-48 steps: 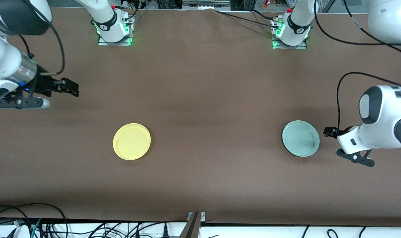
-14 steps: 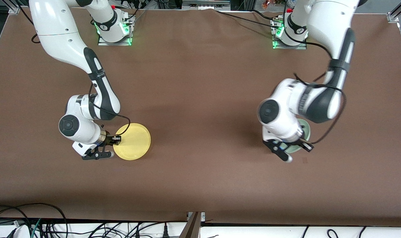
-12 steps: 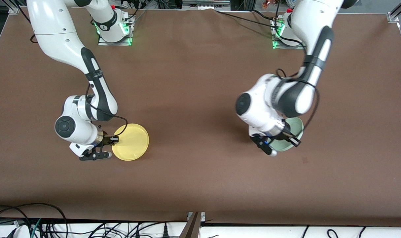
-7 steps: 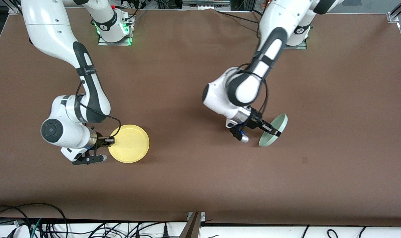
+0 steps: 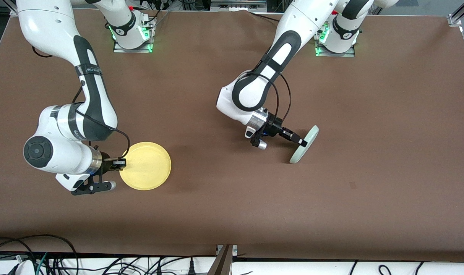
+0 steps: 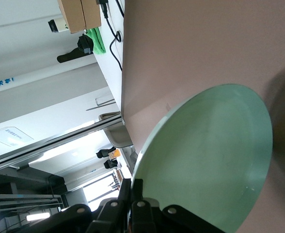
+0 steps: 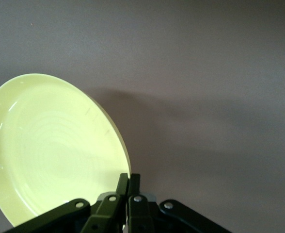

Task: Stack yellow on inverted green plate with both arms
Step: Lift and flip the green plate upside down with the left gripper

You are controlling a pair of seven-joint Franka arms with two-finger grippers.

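My right gripper [image 5: 119, 163] is shut on the rim of the bright yellow plate [image 5: 145, 165] at the edge toward the right arm's end. The plate is held about level, face up, well above the table. In the right wrist view the fingers [image 7: 123, 183] pinch the yellow plate [image 7: 50, 145] at its rim. My left gripper [image 5: 301, 142] is shut on the rim of the pale green plate [image 5: 304, 145]. That plate is in the air over the middle of the table, tilted almost on edge. In the left wrist view the green plate [image 6: 210, 160] fills the space past the fingers [image 6: 137, 186].
The brown table [image 5: 224, 206] bears nothing else but a small dark mark [image 5: 352, 185] on the cloth. The right arm's base [image 5: 132, 36] and the left arm's base [image 5: 335, 40] stand farthest from the front camera. Cables [image 5: 64, 263] lie below the near edge.
My left arm has carried the green plate from the left arm's end toward the middle and turned it nearly on edge. My right gripper has gripped the yellow plate and drawn it slightly toward the right arm's end.
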